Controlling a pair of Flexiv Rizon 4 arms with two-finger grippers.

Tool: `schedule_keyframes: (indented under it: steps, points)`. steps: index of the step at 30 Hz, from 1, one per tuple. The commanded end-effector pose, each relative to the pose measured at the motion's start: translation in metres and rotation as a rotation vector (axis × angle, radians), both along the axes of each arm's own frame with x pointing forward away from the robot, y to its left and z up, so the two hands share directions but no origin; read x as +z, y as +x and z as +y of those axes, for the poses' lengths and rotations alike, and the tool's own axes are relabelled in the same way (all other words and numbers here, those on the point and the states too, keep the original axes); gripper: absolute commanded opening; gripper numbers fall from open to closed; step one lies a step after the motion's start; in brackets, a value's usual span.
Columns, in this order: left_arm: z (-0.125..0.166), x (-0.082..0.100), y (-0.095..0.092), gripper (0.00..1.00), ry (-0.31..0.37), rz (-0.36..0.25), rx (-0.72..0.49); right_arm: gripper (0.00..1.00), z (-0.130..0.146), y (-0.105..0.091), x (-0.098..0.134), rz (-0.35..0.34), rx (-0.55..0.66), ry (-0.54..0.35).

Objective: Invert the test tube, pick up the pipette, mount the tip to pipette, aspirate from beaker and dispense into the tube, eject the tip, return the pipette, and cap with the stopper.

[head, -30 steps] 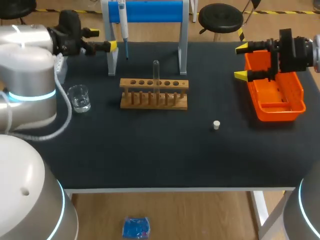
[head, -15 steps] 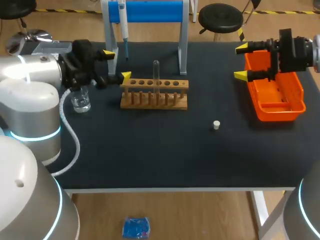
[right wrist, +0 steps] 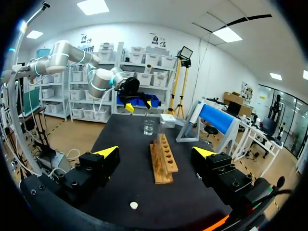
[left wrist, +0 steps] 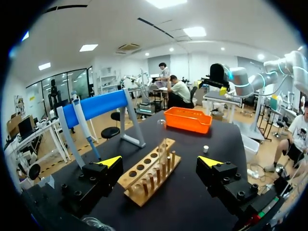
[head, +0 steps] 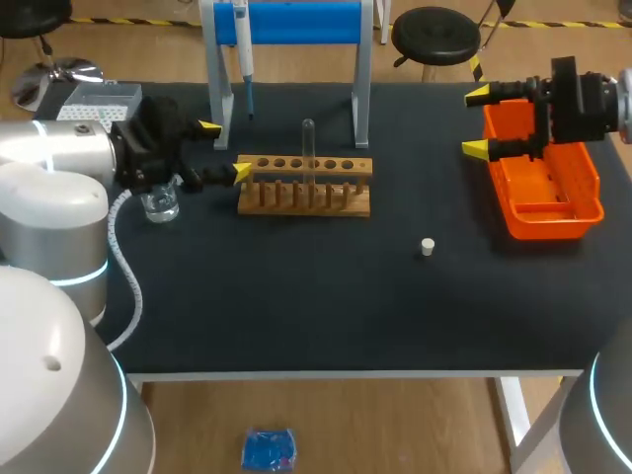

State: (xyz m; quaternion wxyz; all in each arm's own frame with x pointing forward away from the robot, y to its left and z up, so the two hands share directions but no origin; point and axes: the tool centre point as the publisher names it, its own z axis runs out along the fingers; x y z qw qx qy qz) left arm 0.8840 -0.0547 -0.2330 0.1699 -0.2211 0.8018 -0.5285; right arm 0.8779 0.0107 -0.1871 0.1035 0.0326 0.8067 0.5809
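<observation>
I am holding my left gripper (head: 225, 150) at the 9 o'clock end of the wooden test tube rack (head: 304, 185), its fingers spread wide and gripping nothing. The test tube (head: 308, 148) is standing upside down in the rack, ahead of the fingers. The beaker (head: 159, 202) is sitting at 9 o'clock from the rack, partly hidden under my left wrist. The pipette (head: 243, 49) is hanging on the blue stand (head: 296, 22) at 11 o'clock. The stopper (head: 427, 247) is lying at 4 o'clock. My right gripper (head: 476, 122), also spread and empty, is hovering over the orange bin (head: 548, 188) at 3 o'clock.
</observation>
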Motion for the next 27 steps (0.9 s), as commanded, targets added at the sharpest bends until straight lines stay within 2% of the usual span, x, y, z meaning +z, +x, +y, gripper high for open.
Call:
schedule_keyframes:
  steps: [1, 17, 27]
  points:
    - [0.000, 0.001, 0.001, 1.00, 0.003, 0.004, -0.003, 1.00, 0.000, -0.001, 0.001, -0.001, -0.002, -0.001]
    - [0.000, 0.001, 0.001, 1.00, 0.003, 0.004, -0.003, 1.00, 0.000, -0.001, 0.001, -0.001, -0.002, -0.001]
    - [0.000, 0.001, 0.001, 1.00, 0.003, 0.004, -0.003, 1.00, 0.081, 0.018, -0.022, 0.001, 0.127, -0.005]
